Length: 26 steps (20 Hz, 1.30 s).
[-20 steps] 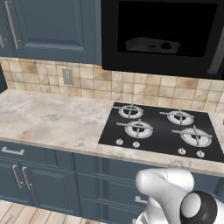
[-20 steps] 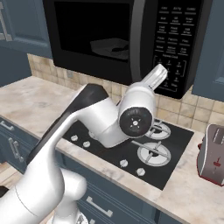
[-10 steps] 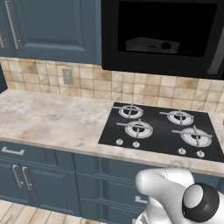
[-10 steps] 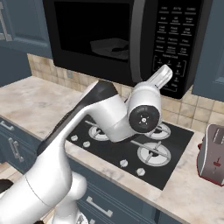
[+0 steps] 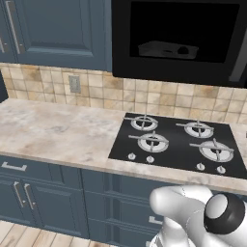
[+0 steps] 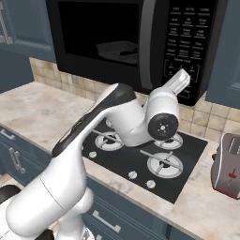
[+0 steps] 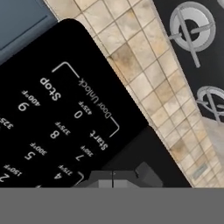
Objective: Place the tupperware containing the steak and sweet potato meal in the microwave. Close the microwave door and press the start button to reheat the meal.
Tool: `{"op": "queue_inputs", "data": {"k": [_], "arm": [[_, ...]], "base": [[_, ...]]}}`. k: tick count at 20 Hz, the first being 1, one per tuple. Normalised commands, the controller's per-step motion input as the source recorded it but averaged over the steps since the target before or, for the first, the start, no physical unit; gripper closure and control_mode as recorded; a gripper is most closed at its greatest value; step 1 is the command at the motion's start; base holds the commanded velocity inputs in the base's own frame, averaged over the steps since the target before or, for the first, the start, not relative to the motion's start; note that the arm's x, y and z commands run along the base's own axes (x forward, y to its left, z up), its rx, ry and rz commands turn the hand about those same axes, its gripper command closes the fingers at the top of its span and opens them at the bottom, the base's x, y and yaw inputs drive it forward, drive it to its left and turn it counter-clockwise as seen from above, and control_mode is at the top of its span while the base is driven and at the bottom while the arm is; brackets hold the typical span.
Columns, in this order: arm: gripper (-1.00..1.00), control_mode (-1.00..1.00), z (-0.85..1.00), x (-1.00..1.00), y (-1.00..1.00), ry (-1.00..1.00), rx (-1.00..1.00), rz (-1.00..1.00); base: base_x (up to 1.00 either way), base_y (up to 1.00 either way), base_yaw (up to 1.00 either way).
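The microwave [image 5: 178,38] hangs above the hob, and its door [image 6: 98,40] lies flush with the front, the dark window facing out. Through the glass the pale tupperware [image 5: 166,49] [image 6: 117,50] sits inside the cavity. It is too dim in there to make out the steak or the sweet potato. My gripper [image 6: 185,76] is raised at the lower part of the keypad [image 6: 185,40], on the oven's right side. In the hand view its fingertips [image 7: 113,178] are shut together with nothing between them, just below the Start button [image 7: 99,141].
A black four-burner hob [image 5: 181,144] is set into the marbled counter [image 5: 53,130] under the oven. At the right end stands a grey toaster [image 6: 227,164]. Blue cabinets [image 5: 53,29] flank the oven, and a tiled wall [image 7: 144,74] runs behind the counter.
The arm has swung the hand up and to the right, closer to the keypad. The fingers have stayed shut. The tupperware and door have not moved.
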Motion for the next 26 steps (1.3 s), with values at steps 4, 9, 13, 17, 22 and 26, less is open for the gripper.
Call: {"op": "queue_inputs", "data": {"k": [4, 9, 13, 17, 22, 26], "arm": [[1.0, -1.0, -0.16, 0.27, -0.03, -0.06, 0.0, 0.0], [1.0, -1.0, -0.17, 0.27, -0.02, -0.07, 0.0, 0.0], [1.0, -1.0, -0.13, 0.35, -0.04, -0.07, 0.0, 0.0], [1.0, -1.0, -0.06, 0.37, -0.11, -0.06, 0.0, 0.0], [1.0, -1.0, 0.0, 0.35, -0.2, -0.06, 0.0, 0.0], [1.0, -1.0, 0.0, 0.32, -0.28, -0.02, 0.0, -0.01]], "base": [[0.0, 0.0, 0.0], [0.0, 0.0, 0.0], [0.0, 0.0, 0.0], [0.0, 0.0, 0.0], [0.0, 0.0, 0.0], [0.0, 0.0, 0.0]]}}
